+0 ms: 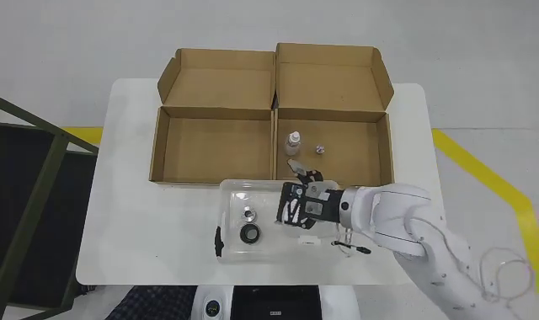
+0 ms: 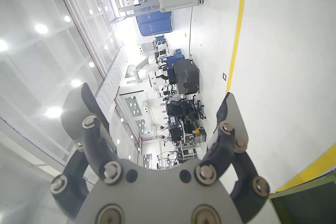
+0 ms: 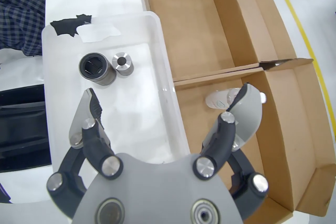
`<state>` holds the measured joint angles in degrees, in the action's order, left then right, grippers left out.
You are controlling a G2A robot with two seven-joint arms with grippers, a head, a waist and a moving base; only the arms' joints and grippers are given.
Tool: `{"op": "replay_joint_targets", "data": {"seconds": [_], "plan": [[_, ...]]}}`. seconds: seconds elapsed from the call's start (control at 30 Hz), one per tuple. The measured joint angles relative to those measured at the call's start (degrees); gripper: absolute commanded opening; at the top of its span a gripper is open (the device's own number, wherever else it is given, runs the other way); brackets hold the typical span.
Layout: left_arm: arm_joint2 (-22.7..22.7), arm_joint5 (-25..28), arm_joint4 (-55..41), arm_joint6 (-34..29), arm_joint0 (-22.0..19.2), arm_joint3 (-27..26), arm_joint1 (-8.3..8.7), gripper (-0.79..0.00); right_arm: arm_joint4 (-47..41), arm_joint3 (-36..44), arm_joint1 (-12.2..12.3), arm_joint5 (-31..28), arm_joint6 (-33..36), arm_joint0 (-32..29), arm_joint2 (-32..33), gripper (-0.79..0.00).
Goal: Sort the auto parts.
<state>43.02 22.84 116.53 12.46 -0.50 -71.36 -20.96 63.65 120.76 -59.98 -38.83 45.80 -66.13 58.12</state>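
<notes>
Fingers on right gripper and left gripper spread apart; right one half-hides white bottle.

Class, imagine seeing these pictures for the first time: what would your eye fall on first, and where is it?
Two open cardboard boxes sit side by side at the far side of the table, the right one holding a white bottle. In front, a clear tray holds a black bearing and a silver part. The right gripper hangs over the tray's edge nearest the boxes, jaws open.
</notes>
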Motion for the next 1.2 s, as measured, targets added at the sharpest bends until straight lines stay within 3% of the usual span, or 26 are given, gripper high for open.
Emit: {"op": "replay_joint_targets", "data": {"seconds": [0.5,0.6,0.7,0.9,1.2], "plan": [[0.0,0.0,0.0,0.0,0.0,0.0,0.00,0.000,5.6,-9.2,-2.1,-1.1,-1.8,4.0,-11.7,-0.006],[0.0,0.0,0.0,0.0,0.0,0.0,0.00,0.000,6.5,-10.4,-2.3,-1.5,-1.8,4.5,-13.0,-0.095],[0.0,0.0,0.0,0.0,0.0,0.0,0.00,0.000,6.7,-11.7,-2.6,-1.9,-1.6,5.0,-14.0,-0.126],[0.0,0.0,0.0,0.0,0.0,0.0,0.00,0.000,6.5,-13.7,-3.1,-2.9,-1.1,6.0,-15.9,-0.259],[0.0,0.0,0.0,0.0,0.0,0.0,0.00,0.000,4.6,-16.7,-4.2,-5.0,-0.6,8.5,-19.3,-0.329]]}}
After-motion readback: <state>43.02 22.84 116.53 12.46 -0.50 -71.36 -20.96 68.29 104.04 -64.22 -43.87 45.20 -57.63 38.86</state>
